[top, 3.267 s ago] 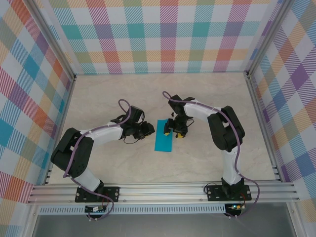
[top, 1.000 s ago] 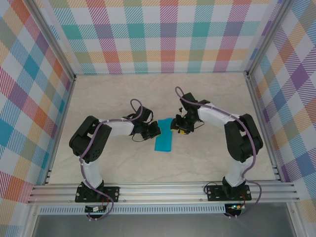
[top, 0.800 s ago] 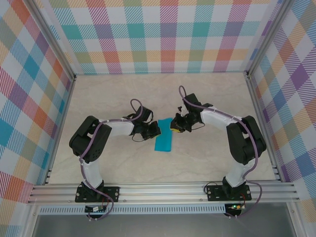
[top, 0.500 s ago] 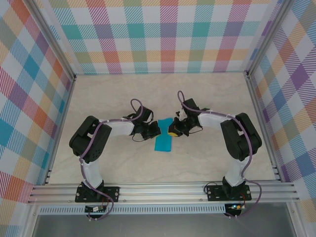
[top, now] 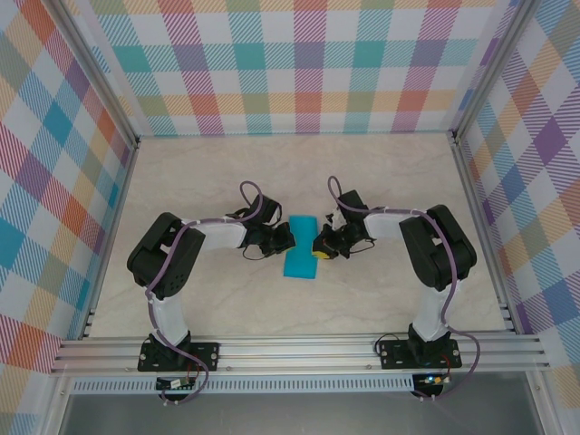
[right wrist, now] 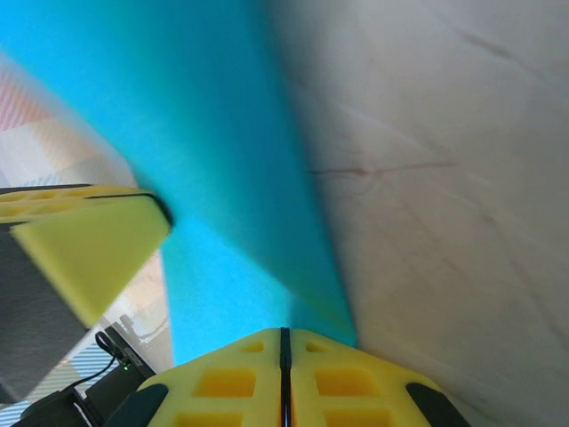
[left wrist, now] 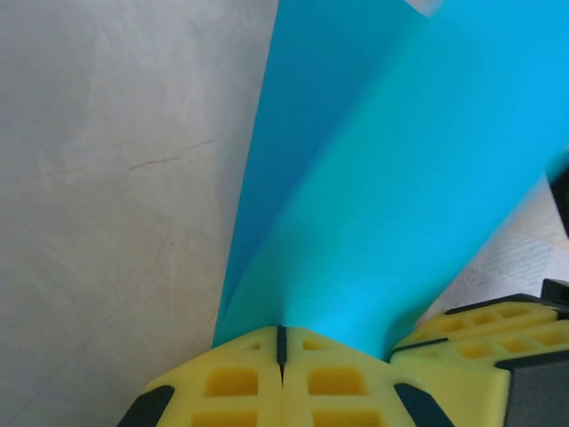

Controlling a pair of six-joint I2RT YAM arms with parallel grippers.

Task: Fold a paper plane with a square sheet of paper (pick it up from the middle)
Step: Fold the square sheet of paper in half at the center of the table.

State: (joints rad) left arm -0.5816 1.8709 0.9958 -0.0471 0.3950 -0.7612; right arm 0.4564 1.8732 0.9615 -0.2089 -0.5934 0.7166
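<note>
The square sheet of paper (top: 302, 246) is teal-blue and lies folded into a narrow rectangle at the table's middle; no paper plane is in view. My left gripper (top: 288, 240) is shut at its left long edge, and the sheet (left wrist: 391, 178) rises straight out of the closed yellow fingertips of the left gripper (left wrist: 281, 331). My right gripper (top: 317, 246) is shut at the opposite long edge. In the right wrist view the paper (right wrist: 204, 178) meets the closed tips of the right gripper (right wrist: 284, 334). Each wrist view catches the other gripper's yellow fingers (left wrist: 480, 334) (right wrist: 89, 240) across the sheet.
The beige marbled table (top: 227, 299) is ringed by plaid walls (top: 299, 72) and an aluminium rail (top: 299, 349) at the near edge. Both arms reach inward and nearly meet at the centre, with purple cables (top: 246, 192) looping above the wrists.
The right gripper has shut at the paper's right edge. The left gripper has shut at the left edge.
</note>
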